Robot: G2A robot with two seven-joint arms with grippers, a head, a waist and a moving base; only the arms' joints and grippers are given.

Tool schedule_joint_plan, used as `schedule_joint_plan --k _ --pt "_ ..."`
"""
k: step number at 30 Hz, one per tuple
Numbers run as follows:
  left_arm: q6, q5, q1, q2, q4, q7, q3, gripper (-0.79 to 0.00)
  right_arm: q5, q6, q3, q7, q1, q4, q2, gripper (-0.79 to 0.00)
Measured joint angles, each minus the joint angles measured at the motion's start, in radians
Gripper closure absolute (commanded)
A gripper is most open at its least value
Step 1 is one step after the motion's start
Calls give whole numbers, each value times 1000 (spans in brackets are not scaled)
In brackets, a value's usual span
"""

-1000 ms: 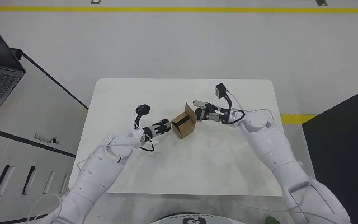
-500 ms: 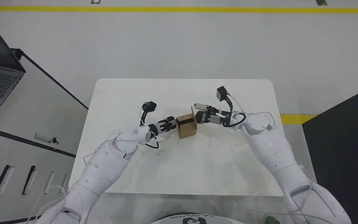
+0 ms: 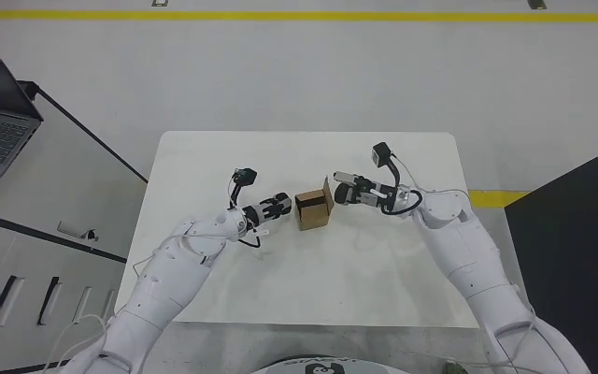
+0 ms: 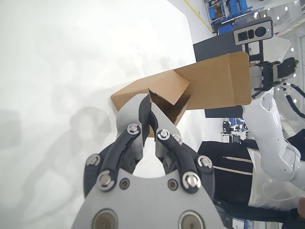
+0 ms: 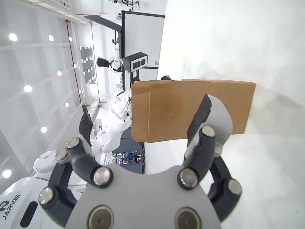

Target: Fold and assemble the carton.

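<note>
Left tool [image 4: 149, 111] on open carton [image 4: 214, 84]

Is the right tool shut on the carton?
No, the right tool stands open, its jaws wide apart in front of the carton.

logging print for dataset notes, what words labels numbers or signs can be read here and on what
carton: no print on the brown faces that show.
table: no text or label.
yellow line on the floor: a plain stripe, no words.
laptop: key legends too small to read.
blue racks far off: any labels too blurred to read.
</note>
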Motion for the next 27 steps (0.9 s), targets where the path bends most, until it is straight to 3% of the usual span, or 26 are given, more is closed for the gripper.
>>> schedule_joint_plan --k 3,9,16,27 --pt "13 3 3 -1 6 4 1 0 1 0 0 -1 0 1 0 -785" --pt "151 -25 -9 -13 21 -14 26 0 1 0 0 -1 0 1 0 -785" --pt "159 -3 -14 -14 13 -2 31 0 1 0 0 -1 0 1 0 -785" --pt "334 24 -10 -24 -58 2 53 0 1 0 0 -1 0 1 0 -785"
